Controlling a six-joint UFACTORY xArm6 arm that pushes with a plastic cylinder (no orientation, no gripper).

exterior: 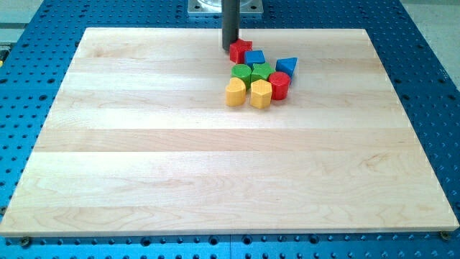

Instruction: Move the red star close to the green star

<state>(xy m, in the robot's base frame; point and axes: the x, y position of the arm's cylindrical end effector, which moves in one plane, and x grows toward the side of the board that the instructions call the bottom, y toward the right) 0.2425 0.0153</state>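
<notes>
The red star [240, 50] lies near the view's top of the wooden board [144, 144], at the top of a tight cluster of blocks. The green star [261, 71] sits a little below and right of it, with a blue block [254, 57] between them. My tip [229, 48] stands right against the red star's left side, touching or nearly touching it.
The cluster also holds a green round block [241, 73], a blue triangle-like block [287, 66], a red cylinder [279, 85], a yellow heart [235, 92] and a yellow hexagon [261, 94]. A metal base plate [225, 7] sits past the board's top edge.
</notes>
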